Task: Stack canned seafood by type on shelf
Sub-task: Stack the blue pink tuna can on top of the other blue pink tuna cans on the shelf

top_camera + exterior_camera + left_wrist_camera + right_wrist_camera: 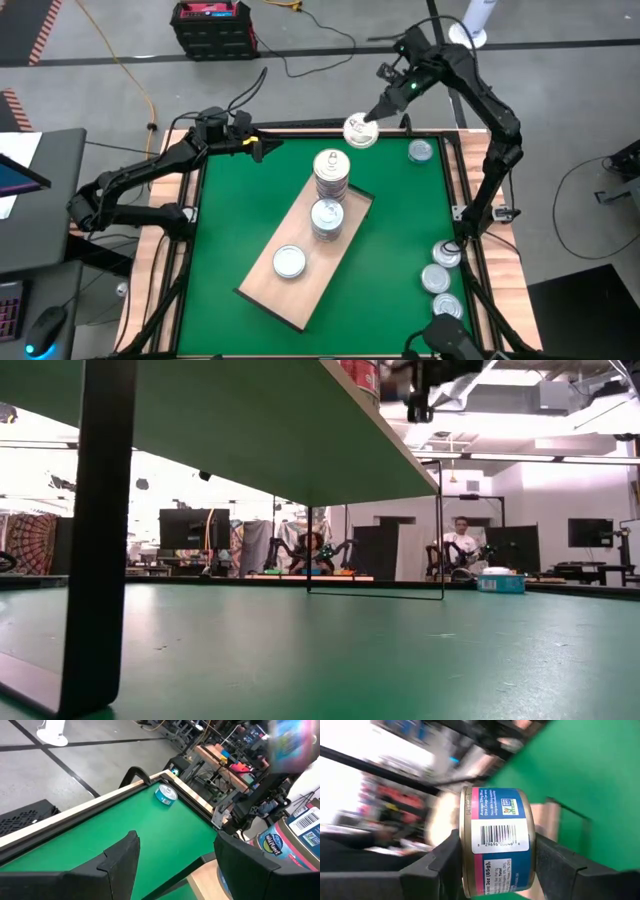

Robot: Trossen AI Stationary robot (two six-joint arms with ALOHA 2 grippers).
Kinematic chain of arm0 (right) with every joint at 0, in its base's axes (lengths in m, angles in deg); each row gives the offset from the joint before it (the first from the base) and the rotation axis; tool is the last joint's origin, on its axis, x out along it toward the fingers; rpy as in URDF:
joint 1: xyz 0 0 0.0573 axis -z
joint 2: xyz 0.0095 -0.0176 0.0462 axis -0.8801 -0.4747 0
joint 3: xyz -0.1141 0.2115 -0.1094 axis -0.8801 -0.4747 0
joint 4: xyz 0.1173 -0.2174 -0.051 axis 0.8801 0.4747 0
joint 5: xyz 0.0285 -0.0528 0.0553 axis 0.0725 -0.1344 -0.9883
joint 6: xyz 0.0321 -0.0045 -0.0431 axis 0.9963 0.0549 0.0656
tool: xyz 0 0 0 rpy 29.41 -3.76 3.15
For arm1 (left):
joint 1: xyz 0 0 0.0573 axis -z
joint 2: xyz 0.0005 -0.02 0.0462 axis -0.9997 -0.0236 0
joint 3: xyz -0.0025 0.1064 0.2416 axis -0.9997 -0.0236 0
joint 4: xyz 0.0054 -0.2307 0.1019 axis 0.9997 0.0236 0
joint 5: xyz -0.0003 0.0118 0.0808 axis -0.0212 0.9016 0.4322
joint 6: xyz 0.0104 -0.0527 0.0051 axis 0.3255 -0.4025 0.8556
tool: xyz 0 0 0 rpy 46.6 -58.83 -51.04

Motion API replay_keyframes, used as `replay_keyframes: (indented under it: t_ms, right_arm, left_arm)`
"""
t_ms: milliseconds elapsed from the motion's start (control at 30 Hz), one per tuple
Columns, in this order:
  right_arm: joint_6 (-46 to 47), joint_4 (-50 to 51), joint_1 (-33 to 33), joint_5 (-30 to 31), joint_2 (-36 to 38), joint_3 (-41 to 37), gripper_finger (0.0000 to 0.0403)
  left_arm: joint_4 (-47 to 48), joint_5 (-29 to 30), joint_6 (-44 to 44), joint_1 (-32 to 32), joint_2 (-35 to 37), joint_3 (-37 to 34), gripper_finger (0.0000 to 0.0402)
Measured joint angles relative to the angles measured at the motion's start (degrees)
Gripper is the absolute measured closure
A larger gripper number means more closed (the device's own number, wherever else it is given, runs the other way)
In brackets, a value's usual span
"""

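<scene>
The shelf (262, 287) is a light wood board lying slantwise over the green table; the low view shows its underside (250, 430) raised on black legs. On it stand a tall stack of tins (332, 172), a lower stack (327, 218) and a single tin (289, 262). My right gripper (368, 122) is shut on a blue and pink labelled tin (500, 825), high over the table's far edge. My left gripper (175, 865) stands open with nothing in it at the far left (262, 147), facing the tall stack (280, 845). My right gripper pinches the tin between its two fingers, one on each flat face: one finger (442, 857) by the gold rim (466, 840), the other (552, 857) on the opposite face. The labelled side wall shows between them. The tin is lifted clear, its shiny lid (358, 133) facing mostly up.
One loose tin (421, 151) lies at the table's far right corner, also in the left wrist view (166, 794). Three more tins (441, 278) sit along the right edge near the front. A raised wooden rim (180, 250) borders the table. A person (462, 545) sits in the room behind.
</scene>
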Motion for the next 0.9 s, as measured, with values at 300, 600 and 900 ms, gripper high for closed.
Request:
replay_keyframes:
  t_ms: [300,600,900]
  right_arm:
    - [23.3,-16.2,-3.4,-9.8,0.0,1.3,0.0173]
    - [35.0,-25.1,-11.8,-13.2,0.0,1.4,0.0173]
    - [35.3,-23.6,-14.3,-9.1,-0.5,1.4,0.0173]
  left_arm:
    - [-0.1,0.0,0.0,0.0,0.0,0.0,0.0158]
    - [-0.2,0.0,-1.4,0.0,0.0,0.0,0.0158]
    - [-0.2,0.0,-1.0,0.0,0.0,0.0,0.0158]
